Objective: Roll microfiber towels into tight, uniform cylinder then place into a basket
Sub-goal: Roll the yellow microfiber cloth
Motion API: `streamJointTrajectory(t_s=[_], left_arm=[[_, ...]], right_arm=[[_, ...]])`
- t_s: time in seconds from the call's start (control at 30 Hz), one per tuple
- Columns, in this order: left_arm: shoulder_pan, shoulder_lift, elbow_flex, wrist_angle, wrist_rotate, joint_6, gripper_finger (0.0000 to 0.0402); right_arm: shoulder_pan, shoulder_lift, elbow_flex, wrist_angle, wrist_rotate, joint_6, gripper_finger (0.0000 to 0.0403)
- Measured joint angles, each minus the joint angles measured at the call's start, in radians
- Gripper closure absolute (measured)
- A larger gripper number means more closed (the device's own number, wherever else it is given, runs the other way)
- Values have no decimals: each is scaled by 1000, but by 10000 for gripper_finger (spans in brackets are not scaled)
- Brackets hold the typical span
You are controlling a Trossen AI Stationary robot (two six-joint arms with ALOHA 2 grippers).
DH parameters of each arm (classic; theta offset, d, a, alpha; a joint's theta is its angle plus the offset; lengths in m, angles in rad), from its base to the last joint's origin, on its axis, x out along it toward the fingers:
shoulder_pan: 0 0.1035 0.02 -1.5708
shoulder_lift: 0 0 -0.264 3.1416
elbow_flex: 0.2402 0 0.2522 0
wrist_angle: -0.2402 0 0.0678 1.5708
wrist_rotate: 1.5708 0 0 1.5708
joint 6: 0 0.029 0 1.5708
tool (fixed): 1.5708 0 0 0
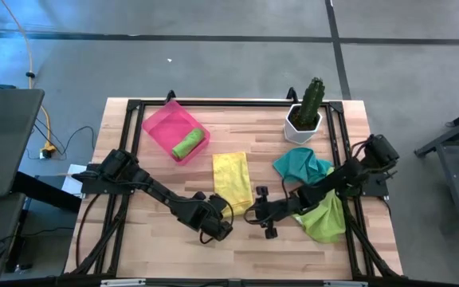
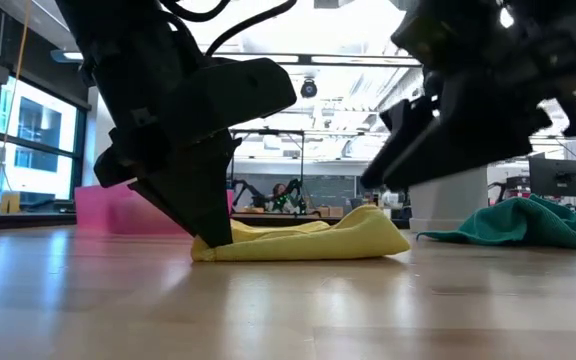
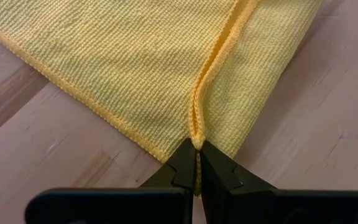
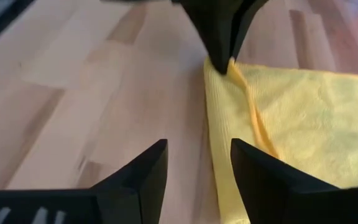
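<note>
While the pink basket [image 1: 162, 125] holds one rolled green towel [image 1: 188, 146], left hand [image 1: 223, 229] pinching yellow towel [image 1: 232, 180], right hand [image 1: 263, 223] part open

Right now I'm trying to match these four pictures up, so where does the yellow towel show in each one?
High view: yellow towel at table centre, right of the pink basket.
Low view: folded flat at centre.
Left wrist view: fills the upper picture.
Right wrist view: at the right.
Shared landmark: the left gripper, shut on the towel's near edge.
</note>
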Motion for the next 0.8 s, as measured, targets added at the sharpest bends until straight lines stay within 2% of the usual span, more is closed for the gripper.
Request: streamJointTrajectory(t_s=[0.27,0.6,0.8], left_arm=[[0,0,0,0,0,0,398],[0,0,0,3,1,0,398],[0,0,0,4,2,0,398]], right_arm=[[-3,50,0,-6,-2,6,234],[-5,47,0,31,2,-10,234],[-11,47,0,-29,110,-12,234]])
